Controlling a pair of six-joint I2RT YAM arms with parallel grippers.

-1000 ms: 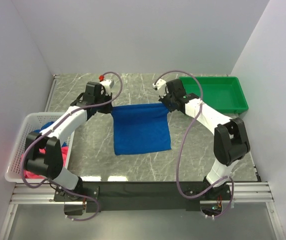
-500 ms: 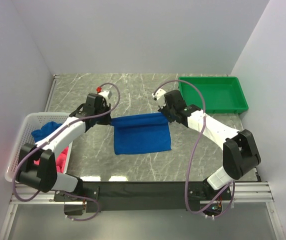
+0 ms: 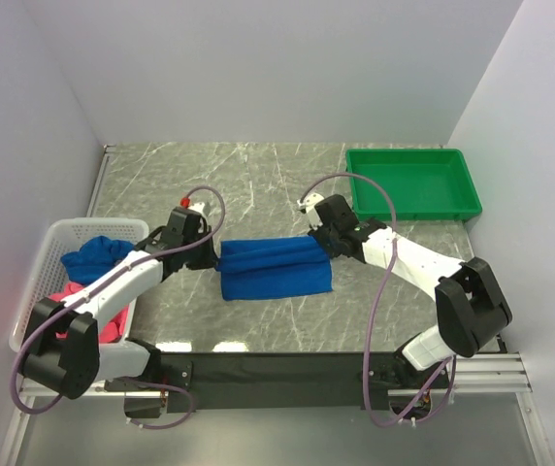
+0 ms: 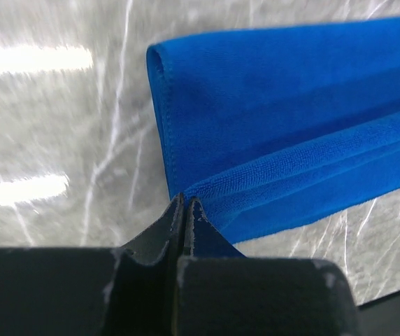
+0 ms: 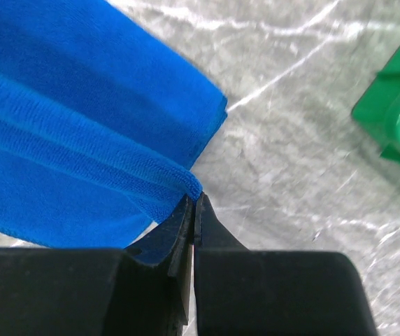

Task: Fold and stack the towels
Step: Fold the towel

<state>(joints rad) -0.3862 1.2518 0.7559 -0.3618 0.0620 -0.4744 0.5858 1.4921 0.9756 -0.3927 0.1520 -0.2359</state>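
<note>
Royal blue terry-cloth towel [image 3: 276, 272], partly folded on grey marble table [image 3: 258, 184]; we see left gripper [image 3: 212, 254] and right gripper [image 3: 318, 245] each clamped on an upper-layer corner.

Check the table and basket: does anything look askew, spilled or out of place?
Nothing is spilled or damaged. The blue towel on the table is half folded, the left tool and right tool each pinching a corner. In the white basket, a second blue towel and a pink-red towel lie crumpled, not yet folded.
</note>
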